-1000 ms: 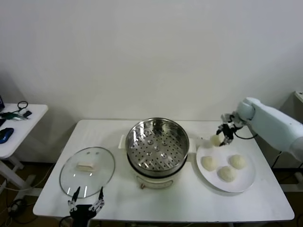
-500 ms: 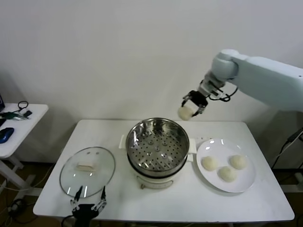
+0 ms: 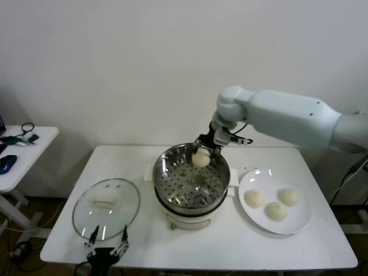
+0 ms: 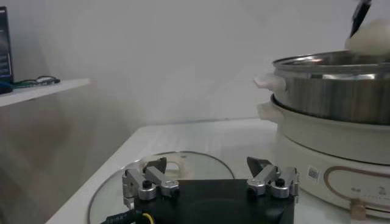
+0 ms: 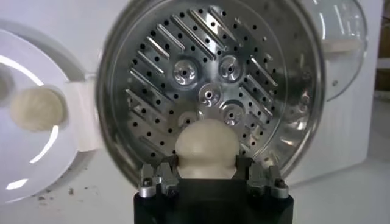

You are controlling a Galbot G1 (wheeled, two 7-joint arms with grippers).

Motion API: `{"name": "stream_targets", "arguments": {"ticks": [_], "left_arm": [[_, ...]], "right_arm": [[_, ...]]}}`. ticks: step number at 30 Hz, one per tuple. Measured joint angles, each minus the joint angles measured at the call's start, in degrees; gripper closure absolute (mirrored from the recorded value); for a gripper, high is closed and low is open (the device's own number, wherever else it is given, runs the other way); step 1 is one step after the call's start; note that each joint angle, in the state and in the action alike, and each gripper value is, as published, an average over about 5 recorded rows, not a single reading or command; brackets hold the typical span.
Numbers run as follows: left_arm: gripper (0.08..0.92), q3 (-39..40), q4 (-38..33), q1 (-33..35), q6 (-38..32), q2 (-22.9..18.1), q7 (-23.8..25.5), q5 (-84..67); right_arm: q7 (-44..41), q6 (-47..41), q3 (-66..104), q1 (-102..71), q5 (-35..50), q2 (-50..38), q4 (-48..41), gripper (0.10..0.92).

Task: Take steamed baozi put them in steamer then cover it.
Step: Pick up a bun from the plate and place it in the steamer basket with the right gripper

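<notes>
My right gripper [image 3: 202, 150] is shut on a cream-white baozi [image 3: 200, 158] and holds it over the far side of the shiny steel steamer [image 3: 172, 167]. The right wrist view shows the baozi [image 5: 206, 147] pinched between the fingers above the perforated bottom [image 5: 207, 91]. Three more baozi [image 3: 254, 198] lie on the white plate [image 3: 302, 221] at the right. The glass cover [image 3: 123, 215] with its cream handle [image 3: 104, 202] lies flat on the table at the left. My left gripper [image 3: 105, 248] is open and empty at the table's front edge, just in front of the cover [image 4: 201, 161].
The steamer sits on a white electric pot base [image 3: 190, 221]. A side table [image 3: 26, 152] with cables and a blue object stands at the far left. A wall is close behind the table.
My right gripper has carried the baozi from above the plate, up and leftward, and now down over the steamer. The left arm has not moved.
</notes>
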Motion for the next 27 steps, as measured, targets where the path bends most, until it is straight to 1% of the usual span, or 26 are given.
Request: {"name": "stream_targets", "arguments": {"ticks": [7, 9, 14, 16, 21, 24, 27], "left_arm": [[0.177, 0.25, 0.22, -0.4, 0.0, -0.03, -0.02, 0.2], [0.177, 0.37, 0.34, -0.43, -0.01, -0.03, -0.05, 0.22], [0.177, 0.45, 0.46, -0.37, -0.1, -0.03, -0.18, 0.23], [0.177, 0.43, 0.41, -0.35, -0.11, -0.03, -0.21, 0.23], [0.177, 0.52, 0.09, -0.2, -0.11, -0.03, -0.23, 0.39], [0.177, 0.69, 0.1, -0.12, -0.11, -0.04, -0.24, 0.52], [0.177, 0.8, 0.28, -0.13, -0.14, 0.03, -0.26, 0.62]], "right_arm": [[2.22, 1.41, 1.44, -3.89, -4.71, 3.36, -4.85, 0.388], [2.66, 1.73, 1.61, -4.6, -5.49, 4.04, -6.0, 0.369], [3.32, 2.61, 1.64, -5.21, -6.25, 4.94, -7.52, 0.248], [3.32, 2.79, 1.4, -4.89, -5.74, 5.0, -7.67, 0.22], [1.91, 2.69, -0.06, -1.61, -0.82, 4.14, -6.93, 0.203], [-0.08, 1.8, -2.58, 2.34, 5.43, 2.64, -5.78, 0.203], [-2.4, -0.75, -6.64, 7.39, 13.96, 0.27, -4.26, 0.202]]}}
